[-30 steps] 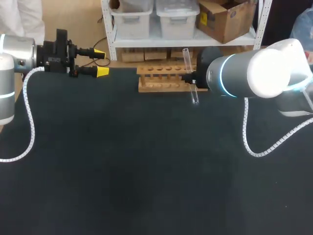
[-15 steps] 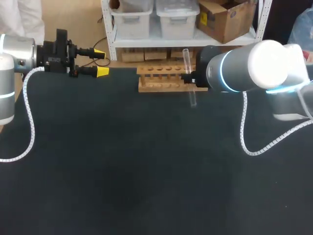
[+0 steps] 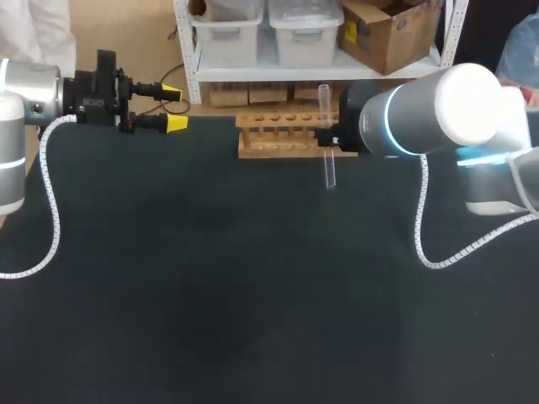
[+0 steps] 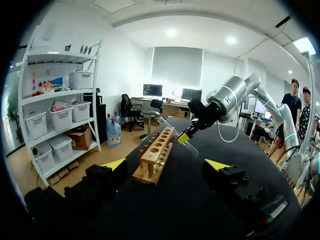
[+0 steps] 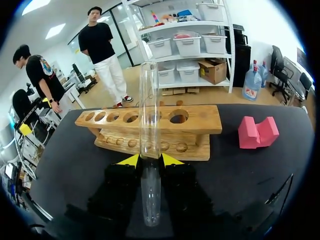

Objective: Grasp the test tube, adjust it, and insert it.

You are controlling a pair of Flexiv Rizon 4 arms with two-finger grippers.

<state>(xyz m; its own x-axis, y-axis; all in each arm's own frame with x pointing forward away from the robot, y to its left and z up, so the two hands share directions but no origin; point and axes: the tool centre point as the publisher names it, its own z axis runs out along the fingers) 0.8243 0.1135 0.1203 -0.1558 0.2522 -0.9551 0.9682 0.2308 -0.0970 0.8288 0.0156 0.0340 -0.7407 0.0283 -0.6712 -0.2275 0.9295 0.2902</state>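
A clear glass test tube [image 3: 329,172] is held at a strong slant in my right gripper [image 3: 328,140], which is shut on its middle. In the right wrist view the tube [image 5: 149,100] rises between the two yellow tips of the gripper [image 5: 150,160], in front of the wooden rack [image 5: 195,120]. The rack [image 3: 278,135] has a row of empty holes and sits at the table's far edge; the tube is near the rack's right end. My left gripper [image 3: 173,107] is open and empty at the far left, well away from the rack [image 4: 156,155].
A pink notched block [image 5: 257,131] lies on the black table just beyond the rack's right end; the head view hides it behind my right arm. White coiled cables hang from both arms over the table's sides.
The tube has swung to run nearly straight up and down the head view, still at a strong slant in the right gripper, and the right arm's wrist has turned. The left arm has not moved.
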